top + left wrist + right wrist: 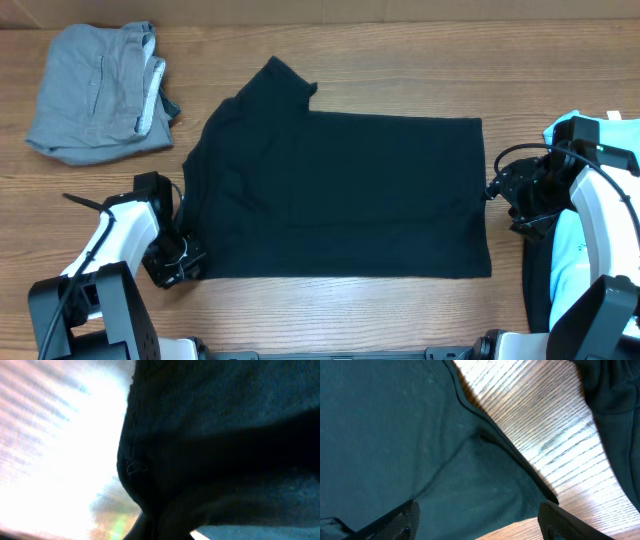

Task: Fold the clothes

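Observation:
A black T-shirt lies spread on the wooden table, its neck end to the left and one sleeve sticking up at the top left. My left gripper sits at the shirt's lower left corner, shut on the fabric. In the left wrist view the dark cloth fills most of the picture and bunches toward the jaws, hiding the fingers. My right gripper is at the middle of the shirt's right edge. It stands open, with its fingers spread over the cloth and the hem between them.
A folded grey garment lies at the back left. Light blue cloth and dark cloth are piled at the right edge under my right arm. Bare wood runs between the shirt's hem and that pile.

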`<action>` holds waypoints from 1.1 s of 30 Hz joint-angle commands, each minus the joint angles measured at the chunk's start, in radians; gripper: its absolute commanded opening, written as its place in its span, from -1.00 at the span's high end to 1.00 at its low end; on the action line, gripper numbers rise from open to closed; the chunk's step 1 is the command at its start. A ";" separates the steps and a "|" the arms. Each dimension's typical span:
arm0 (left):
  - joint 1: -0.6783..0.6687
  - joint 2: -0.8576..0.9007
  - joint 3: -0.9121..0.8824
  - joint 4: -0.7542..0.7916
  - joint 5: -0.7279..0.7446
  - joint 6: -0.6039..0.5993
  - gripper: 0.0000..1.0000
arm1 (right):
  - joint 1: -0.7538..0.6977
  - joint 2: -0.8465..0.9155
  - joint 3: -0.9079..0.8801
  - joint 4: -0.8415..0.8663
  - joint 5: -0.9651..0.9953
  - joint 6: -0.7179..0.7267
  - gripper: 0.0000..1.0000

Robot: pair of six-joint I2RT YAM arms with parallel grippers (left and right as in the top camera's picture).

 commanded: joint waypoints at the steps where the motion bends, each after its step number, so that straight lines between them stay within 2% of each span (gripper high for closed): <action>1: 0.038 -0.006 -0.002 -0.051 -0.004 -0.037 0.91 | 0.002 -0.007 0.013 0.000 -0.002 -0.014 -0.59; 7: 0.121 -0.006 0.003 -0.100 0.086 0.008 0.89 | 0.002 -0.007 0.013 0.008 -0.002 -0.017 -0.60; 8: 0.133 -0.006 0.005 -0.100 0.092 0.009 0.82 | 0.002 -0.007 0.013 0.010 -0.002 -0.017 -0.60; 9: 0.143 -0.006 0.009 -0.100 0.101 0.009 0.40 | 0.002 -0.007 0.013 0.011 -0.002 -0.017 -0.61; 10: 0.152 -0.006 0.019 -0.099 0.123 0.019 0.16 | 0.002 -0.007 0.013 0.014 -0.002 -0.017 -0.60; 11: 0.158 -0.006 0.040 -0.100 0.157 0.041 0.00 | 0.002 -0.007 0.013 0.018 -0.003 -0.016 -0.61; 13: 0.157 -0.006 0.089 -0.125 0.206 0.082 -0.12 | 0.002 -0.007 0.013 0.031 -0.018 -0.017 -0.60; 16: 0.141 -0.008 0.232 -0.233 0.215 0.154 -0.62 | 0.002 -0.007 0.013 0.051 -0.060 -0.016 -0.61; 17: 0.132 -0.010 0.284 -0.267 0.203 0.163 -0.70 | 0.002 -0.007 0.013 0.053 -0.071 -0.017 -0.61; 18: 0.124 -0.014 0.330 -0.291 0.190 0.164 -1.00 | 0.002 -0.007 0.013 0.055 -0.078 -0.017 -0.61; 22: 0.080 -0.020 0.531 -0.360 0.174 0.177 -1.00 | 0.002 -0.007 0.013 0.062 -0.108 -0.017 -0.62; 26: 0.028 -0.020 0.653 -0.355 0.159 0.193 -1.00 | 0.002 -0.007 0.013 0.106 -0.173 -0.018 -0.65; 29: -0.011 -0.020 0.679 -0.271 0.177 0.214 -1.00 | 0.002 -0.007 0.013 0.160 -0.226 -0.080 -0.65; 33: -0.068 -0.017 0.678 -0.123 0.326 0.387 -1.00 | 0.010 -0.007 0.013 0.209 -0.244 -0.146 -0.68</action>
